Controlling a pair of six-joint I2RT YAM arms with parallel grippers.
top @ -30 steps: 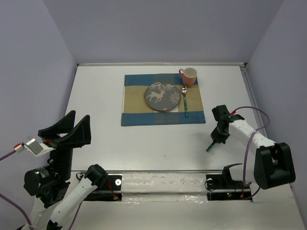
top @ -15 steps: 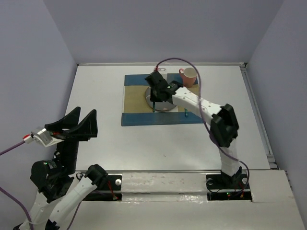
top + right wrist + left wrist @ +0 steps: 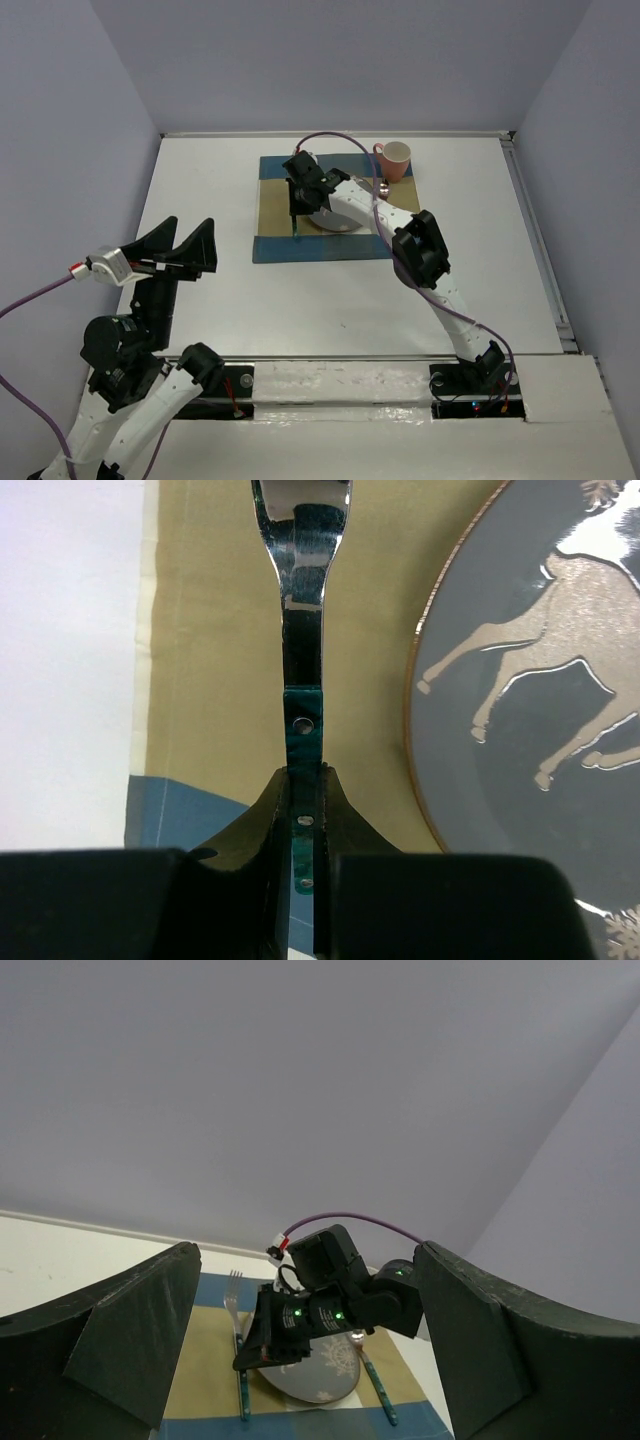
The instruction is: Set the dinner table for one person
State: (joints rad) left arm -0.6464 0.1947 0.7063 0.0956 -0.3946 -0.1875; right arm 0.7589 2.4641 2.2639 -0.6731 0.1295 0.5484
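- The dinner table (image 3: 200, 200) is a plain white top, closed in by pale lavender walls on the far, left and right sides.
- A blue-and-tan striped placemat (image 3: 268, 205) lies toward the far middle. On it sit a grey plate (image 3: 540, 680) with a deer pattern, a spoon (image 3: 372, 1380) just right of the plate, and a pink mug (image 3: 394, 160) at the mat's far right corner.
- The fork (image 3: 303, 630) is over the mat's tan band, just left of the plate and apart from its rim.
- Its long axis runs near to far: tines toward the far wall, green handle toward the arm bases, the handle end over the near blue band.
- The right gripper (image 3: 303, 780) reaches across the table, its fingers clamped on the green handle from both sides. Whether the fork lies flat on the cloth cannot be told.
- The left gripper (image 3: 188, 232) hangs raised over the near left, fingers spread wide and holding nothing.
- Bare white top runs left of the mat and between the mat and the near edge.
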